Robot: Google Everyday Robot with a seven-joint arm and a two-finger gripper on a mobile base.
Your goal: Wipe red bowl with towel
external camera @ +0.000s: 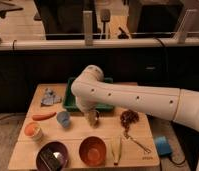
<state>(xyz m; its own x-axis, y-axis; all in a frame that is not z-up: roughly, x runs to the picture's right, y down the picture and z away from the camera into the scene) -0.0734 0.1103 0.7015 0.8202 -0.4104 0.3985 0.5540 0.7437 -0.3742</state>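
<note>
The red bowl (92,150) sits near the table's front edge, orange-red with a paler inside and nothing in it. The towel (50,96), a small blue-grey cloth with pale patches, lies crumpled at the back left, beside the green tray (71,101). My white arm reaches in from the right and bends down in front of the tray. My gripper (92,118) hangs just above the table's middle, behind the red bowl and well right of the towel. It is open and holds nothing.
A dark purple bowl (53,156) stands left of the red bowl. An orange cup (33,131), a small blue cup (63,118) and a carrot-like stick (44,116) lie at the left. A brown clump (128,118), a pale stick (117,150) and a blue pad (163,145) are at the right.
</note>
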